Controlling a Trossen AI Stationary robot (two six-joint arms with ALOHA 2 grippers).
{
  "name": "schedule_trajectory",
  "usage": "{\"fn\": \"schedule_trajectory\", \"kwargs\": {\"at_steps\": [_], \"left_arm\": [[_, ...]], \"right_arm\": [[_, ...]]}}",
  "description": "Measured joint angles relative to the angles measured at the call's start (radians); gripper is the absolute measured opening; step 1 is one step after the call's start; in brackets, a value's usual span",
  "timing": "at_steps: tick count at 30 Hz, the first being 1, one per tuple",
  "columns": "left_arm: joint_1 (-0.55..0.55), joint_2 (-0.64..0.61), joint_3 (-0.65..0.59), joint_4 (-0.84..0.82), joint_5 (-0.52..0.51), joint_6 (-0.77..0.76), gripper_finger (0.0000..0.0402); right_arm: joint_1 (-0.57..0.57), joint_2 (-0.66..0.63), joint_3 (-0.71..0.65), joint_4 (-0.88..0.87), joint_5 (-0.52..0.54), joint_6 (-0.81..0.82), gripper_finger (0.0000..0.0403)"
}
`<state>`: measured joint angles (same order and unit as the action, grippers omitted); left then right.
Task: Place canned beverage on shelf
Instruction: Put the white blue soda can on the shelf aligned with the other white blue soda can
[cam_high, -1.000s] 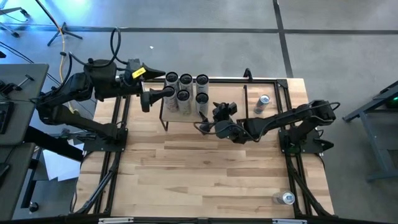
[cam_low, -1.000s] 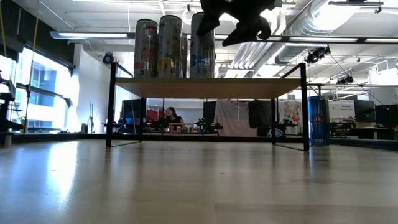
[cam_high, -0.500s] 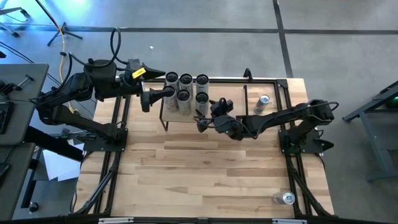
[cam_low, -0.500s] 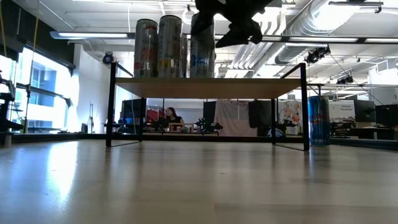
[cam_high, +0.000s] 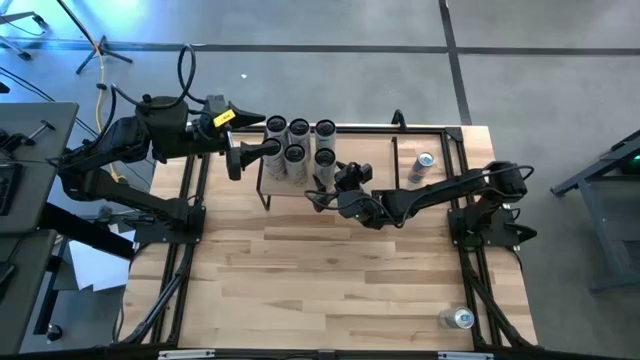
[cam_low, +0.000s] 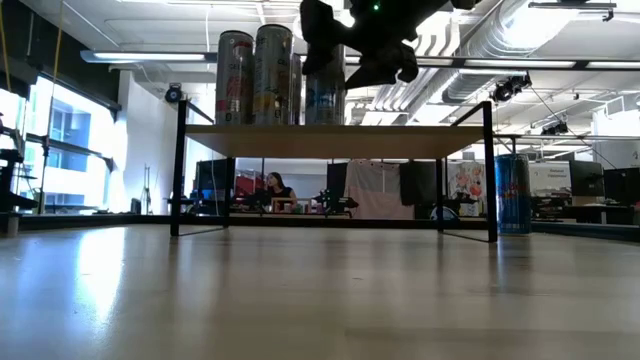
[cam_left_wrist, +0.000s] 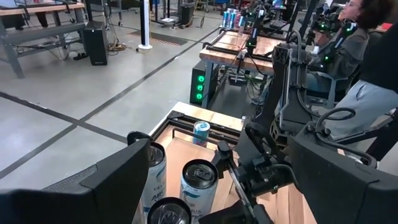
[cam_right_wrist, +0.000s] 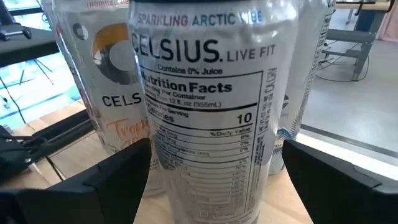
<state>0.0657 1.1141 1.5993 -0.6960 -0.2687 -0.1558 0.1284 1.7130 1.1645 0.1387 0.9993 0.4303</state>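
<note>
Right tool (cam_high: 322, 193) spread wide, straddling a Celsius can (cam_right_wrist: 208, 99) on the shelf (cam_high: 345, 150), fingers (cam_right_wrist: 74, 199) clear of its sides. Six cans clustered on the shelf's left half. Left tool (cam_high: 234, 160) open, at the shelf's left end.

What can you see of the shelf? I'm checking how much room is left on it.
The shelf is a low rack with a plain light wood top and thin black legs, standing level at the table's far side. Six upright cans crowd its left part; the right part looks free. The right gripper reaches over it with open fingers on either side of the front right can.
</note>
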Motion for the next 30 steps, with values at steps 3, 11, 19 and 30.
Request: {"fn": "schedule_trajectory", "kwargs": {"at_steps": [3, 11, 19, 30], "left_arm": [[0.0, 0.0, 0.0, 0.0, -0.003, 0.0, 0.0351], [0.0, 0.0, 0.0, -0.006, -0.004, 0.0, 0.0351], [-0.001, -0.009, 0.0, -0.018, 0.004, 0.001, 0.0351], [-0.001, -0.021, 0.001, -0.011, 0.11, -0.027, 0.0351]], "right_arm": [[-0.007, 0.0, 0.0, -0.002, 0.003, -0.019, 0.0342], [-0.037, 0.0, 0.0, -0.006, -0.009, 0.022, 0.0252], [-0.034, -0.003, 0.0, -0.01, -0.074, -0.003, 0.0234], [-0.083, -0.118, 0.001, -0.181, -0.391, -0.175, 0.0234]]}}
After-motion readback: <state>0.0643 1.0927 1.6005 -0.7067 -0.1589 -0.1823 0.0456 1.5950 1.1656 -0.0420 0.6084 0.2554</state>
